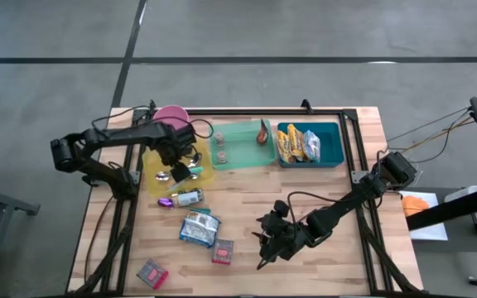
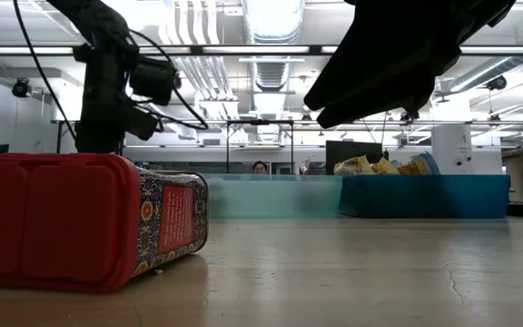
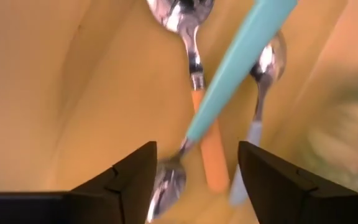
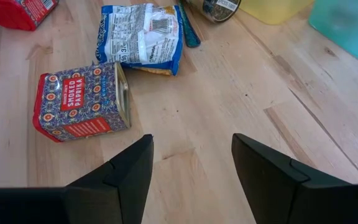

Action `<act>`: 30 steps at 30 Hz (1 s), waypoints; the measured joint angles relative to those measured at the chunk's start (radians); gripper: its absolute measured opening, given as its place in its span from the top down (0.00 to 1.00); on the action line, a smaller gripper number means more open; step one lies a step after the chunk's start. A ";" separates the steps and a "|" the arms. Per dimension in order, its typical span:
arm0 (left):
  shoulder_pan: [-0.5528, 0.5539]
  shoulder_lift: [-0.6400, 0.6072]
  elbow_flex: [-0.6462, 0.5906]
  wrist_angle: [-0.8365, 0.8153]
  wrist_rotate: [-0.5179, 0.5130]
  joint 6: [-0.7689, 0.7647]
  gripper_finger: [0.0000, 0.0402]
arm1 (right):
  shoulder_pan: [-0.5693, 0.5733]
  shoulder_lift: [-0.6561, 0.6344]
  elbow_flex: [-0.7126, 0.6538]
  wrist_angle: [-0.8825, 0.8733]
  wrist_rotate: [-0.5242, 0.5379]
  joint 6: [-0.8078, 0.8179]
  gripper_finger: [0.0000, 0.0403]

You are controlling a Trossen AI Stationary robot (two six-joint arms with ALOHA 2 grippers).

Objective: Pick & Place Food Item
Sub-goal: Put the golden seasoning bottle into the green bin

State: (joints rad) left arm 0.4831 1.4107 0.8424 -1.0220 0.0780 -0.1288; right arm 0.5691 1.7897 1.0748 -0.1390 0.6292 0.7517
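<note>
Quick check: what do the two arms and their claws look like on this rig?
Both arms are dark, jointed links with black cables looped along them. The left claw and right claw each end in two broad, flat, matte-black fingers with angular tips. No markings or labels show on either.

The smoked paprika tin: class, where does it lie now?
In the high view, the smoked paprika tin lies on its side near the table's front edge, beside the blue-and-white snack bag.

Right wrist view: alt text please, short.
The right gripper hangs open and empty above the bare wooden table. Beyond its fingers a smoked paprika tin lies on its side, with a blue and white snack bag farther off.
</note>
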 joint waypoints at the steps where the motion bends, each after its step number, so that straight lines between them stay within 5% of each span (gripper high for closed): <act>1: 0.000 -0.001 0.017 -0.032 0.000 -0.001 0.41 | 0.000 0.000 0.000 0.000 0.000 0.000 0.47; 20: -0.126 -0.261 0.080 -0.150 0.000 0.026 0.39 | 0.000 0.000 0.000 0.000 0.000 0.000 0.47; 30: -0.361 -0.303 0.079 -0.134 0.000 -0.054 0.39 | -0.002 0.000 0.000 0.011 0.002 0.006 0.47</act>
State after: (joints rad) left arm 0.1225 1.1080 0.9216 -1.1558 0.0783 -0.1825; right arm 0.5675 1.7897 1.0752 -0.1283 0.6311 0.7572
